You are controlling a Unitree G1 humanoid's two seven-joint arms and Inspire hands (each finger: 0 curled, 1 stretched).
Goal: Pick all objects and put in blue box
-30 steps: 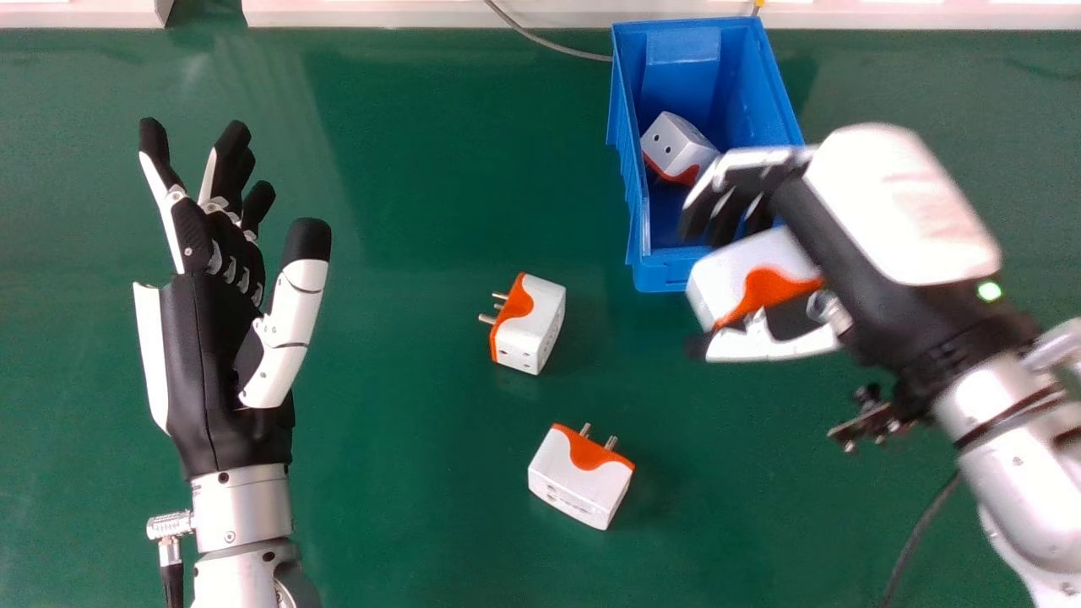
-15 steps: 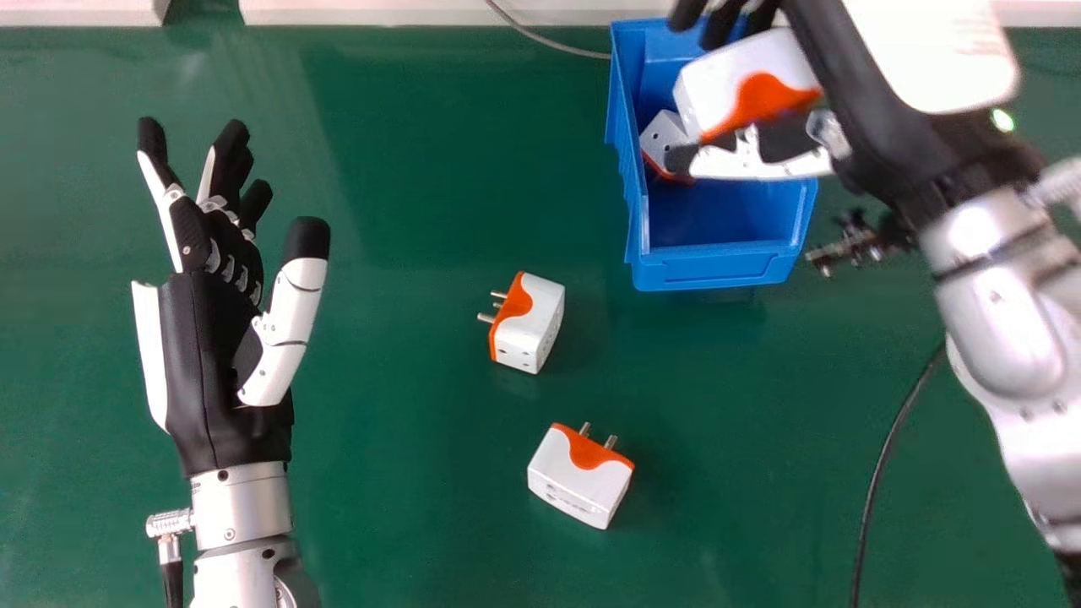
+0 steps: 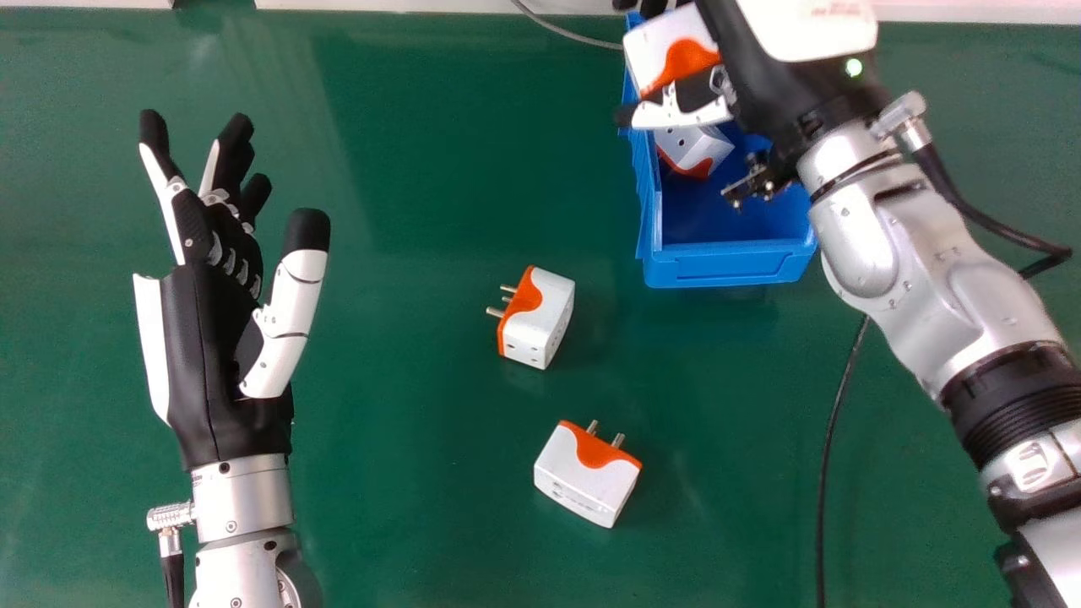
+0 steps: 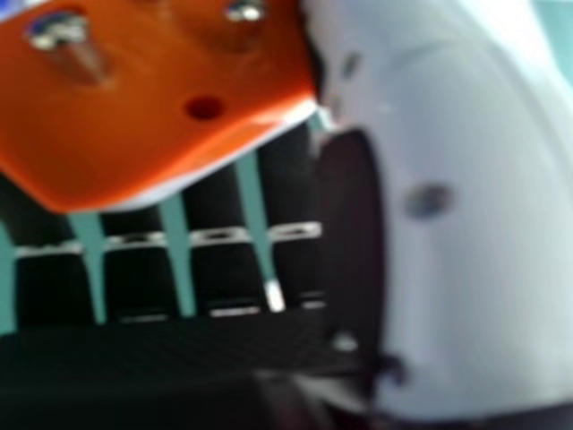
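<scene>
Here, right hand (image 3: 760, 67) clasping adapter (image 3: 663, 49), seemingly between fingers and thumb, over blue box (image 3: 726, 265)

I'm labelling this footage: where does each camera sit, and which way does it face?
Head view: on the robot's head, facing forward and down at the blue plastic box; left hand and right hand show.
Right hand view: at that hand, facing its fingers and thumb.
Both: the white-and-orange plug adapter held in the right hand.
</scene>
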